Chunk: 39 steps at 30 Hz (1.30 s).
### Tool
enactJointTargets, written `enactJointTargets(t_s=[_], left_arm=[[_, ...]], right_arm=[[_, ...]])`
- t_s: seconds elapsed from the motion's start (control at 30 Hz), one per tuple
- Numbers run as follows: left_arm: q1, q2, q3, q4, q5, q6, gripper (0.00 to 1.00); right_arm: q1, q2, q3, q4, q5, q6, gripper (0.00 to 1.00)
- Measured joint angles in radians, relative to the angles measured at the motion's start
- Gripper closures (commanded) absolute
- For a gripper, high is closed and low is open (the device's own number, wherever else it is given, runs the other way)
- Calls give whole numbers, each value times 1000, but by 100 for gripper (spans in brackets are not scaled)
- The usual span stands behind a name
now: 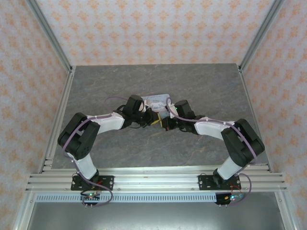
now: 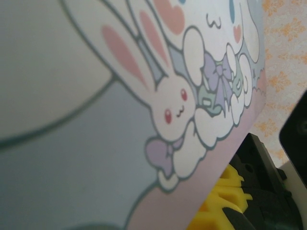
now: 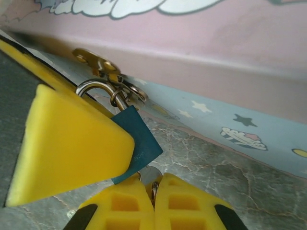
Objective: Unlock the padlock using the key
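Jaws: right gripper (image 3: 153, 203) pinched almost closed on a sliver of metal, taken to be the key (image 3: 151, 176), directly beneath the padlock (image 3: 141, 139). Left gripper (image 1: 152, 120) appears clamped on the padlock: one yellow pad (image 3: 72, 143) lies across its teal face, with a second finger edge behind. The padlock hangs tilted by its shackle (image 3: 91, 86) from the hasp (image 3: 93, 60) on the tin (image 3: 216, 72), just above the table (image 3: 206, 182). Keyhole hidden, so cannot tell whether the key is seated. Risks: the tilted body sits off the key's axis, so pushing may jam or bend it. The thin pinch may let the key spin in the pads. Twisting may drag the tin if the left grip slips.
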<state>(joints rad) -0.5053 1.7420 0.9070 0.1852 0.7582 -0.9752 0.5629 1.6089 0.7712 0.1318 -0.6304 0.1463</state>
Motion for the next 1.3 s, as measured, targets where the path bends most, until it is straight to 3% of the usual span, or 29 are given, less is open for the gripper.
enactJointTargets(t_s=[0.13,0.27,0.33,0.47,0.7,1.0,1.3], left_arm=[[7,0,0,-2,-7,9,100],[9,3,0,13,-6,9,100],[9,4,0,21,-7,10,100],[7,20,0,21,-7,22,100],[-6,51,0,-18,-33,111,100],[-6,64,-5,-25,-44,177,62],[-6,-14,-53,-95,-54,187,32]], right_arm=[[-31,32,0,51,-87,89,94],[-48,38,-1,68,-119,138,61],[-54,38,-3,61,-117,141,54],[-60,-11,-26,52,-102,141,48],[-69,-140,-78,92,-34,200,46],[-67,-146,-113,140,6,323,46],[-26,-125,-130,171,23,369,46]])
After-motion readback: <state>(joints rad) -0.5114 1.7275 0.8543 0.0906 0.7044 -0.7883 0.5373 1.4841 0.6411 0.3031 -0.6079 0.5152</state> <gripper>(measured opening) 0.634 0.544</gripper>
